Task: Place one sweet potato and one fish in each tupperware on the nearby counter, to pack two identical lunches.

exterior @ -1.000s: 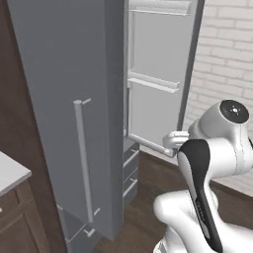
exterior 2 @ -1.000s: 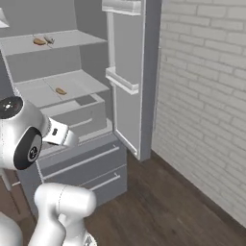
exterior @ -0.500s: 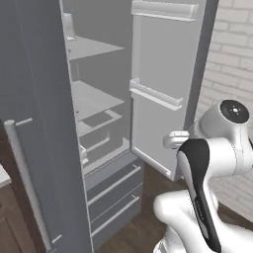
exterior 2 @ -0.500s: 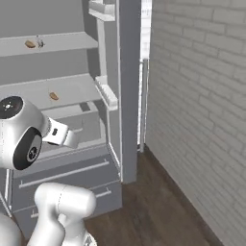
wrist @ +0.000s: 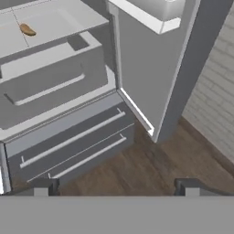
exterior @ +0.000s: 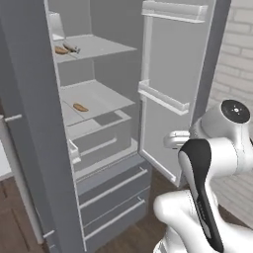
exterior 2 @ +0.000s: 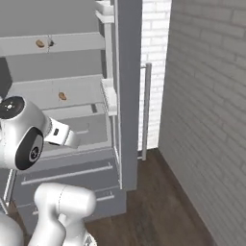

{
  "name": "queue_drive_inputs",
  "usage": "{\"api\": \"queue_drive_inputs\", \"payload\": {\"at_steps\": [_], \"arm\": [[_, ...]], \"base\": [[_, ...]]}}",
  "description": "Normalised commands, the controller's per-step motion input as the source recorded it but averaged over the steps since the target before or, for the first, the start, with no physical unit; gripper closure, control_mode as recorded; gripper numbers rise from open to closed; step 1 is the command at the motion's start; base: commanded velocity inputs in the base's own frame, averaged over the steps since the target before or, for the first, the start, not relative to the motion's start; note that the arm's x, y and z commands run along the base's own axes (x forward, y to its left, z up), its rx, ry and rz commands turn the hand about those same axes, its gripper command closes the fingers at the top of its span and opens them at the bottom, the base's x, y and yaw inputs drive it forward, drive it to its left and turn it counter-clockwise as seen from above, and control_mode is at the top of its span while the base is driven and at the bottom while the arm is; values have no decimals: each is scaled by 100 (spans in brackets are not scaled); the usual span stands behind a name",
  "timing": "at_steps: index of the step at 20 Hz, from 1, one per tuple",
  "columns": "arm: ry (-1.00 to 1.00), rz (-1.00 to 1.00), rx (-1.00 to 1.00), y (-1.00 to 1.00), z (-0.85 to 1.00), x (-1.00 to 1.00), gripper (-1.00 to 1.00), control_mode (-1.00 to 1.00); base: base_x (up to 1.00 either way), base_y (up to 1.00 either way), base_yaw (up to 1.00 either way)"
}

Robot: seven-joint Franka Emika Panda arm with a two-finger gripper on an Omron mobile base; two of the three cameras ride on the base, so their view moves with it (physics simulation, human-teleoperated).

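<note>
Gripper (wrist: 116, 185) sat spread wide with nothing between the fingertips (wrist: 43, 186), hanging above the dark wood floor (wrist: 151, 169) and pointing down at the bottom of the open fridge (exterior: 99, 123). Just past the tips were the two grey freezer drawers (wrist: 73, 146) with bar handles, both closed, and above them a crisper bin (wrist: 50, 82). The right fridge door (wrist: 151, 68) stood swung out between the hand and the pale brick wall (exterior 2: 206, 110), so that side was kinda boxed in.

One sweet potato (exterior: 80, 107) lay on the middle shelf (exterior: 101, 96), well apart from the hand. Up on the top shelf (exterior: 99, 47) was another sweet potato (exterior: 61, 50) with what looked like a fish (exterior: 71, 47) just beside it, too small to be sure. The left door (exterior: 34, 128) took up the near side of the left base view.

The white arm (exterior: 207, 183) was folded at the elbow, hand held low toward the drawers.
</note>
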Motion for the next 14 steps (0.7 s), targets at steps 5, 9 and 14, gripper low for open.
{"api": "queue_drive_inputs", "payload": {"at_steps": [5, 9, 14], "arm": [[0, 0, 0, 0, 0, 0, -100, 100], [0, 0, 0, 0, 0, 0, -100, 100], [0, 0, 0, 0, 0, 0, -100, 100]], "base": [[44, -9, 45], [55, -34, 51], [58, -40, 45]]}}
